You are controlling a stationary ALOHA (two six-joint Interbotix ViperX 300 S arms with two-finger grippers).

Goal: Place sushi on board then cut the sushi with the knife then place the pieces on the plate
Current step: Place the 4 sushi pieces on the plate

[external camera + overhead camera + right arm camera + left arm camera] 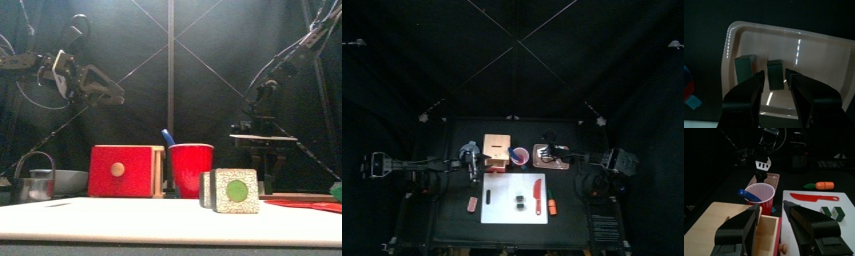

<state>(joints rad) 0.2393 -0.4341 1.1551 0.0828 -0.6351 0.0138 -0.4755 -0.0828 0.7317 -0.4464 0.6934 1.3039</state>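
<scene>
On the white board [505, 190] lie a red toy knife [537, 193] and two dark green sushi blocks [519, 208], which stand near in the front view [234, 190]. Behind the board is the pink tray [817, 50], holding two green sushi pieces [747, 65] [775, 69]. My right gripper [775, 73] hangs open just above the tray, one piece lying between its fingertips. In the top view the right gripper [552, 149] is over the tray [543, 160]. My left gripper [771, 208] is open, hovering above the wooden box [731, 223] and holding nothing.
A red cup [519, 157] with a blue knife [744, 194] stands between the wooden box [496, 146] and the tray. An orange toy carrot [553, 207] lies right of the board, a reddish toy [472, 204] left of it. At the far left are a bowl [67, 181] and a metal pail [38, 180].
</scene>
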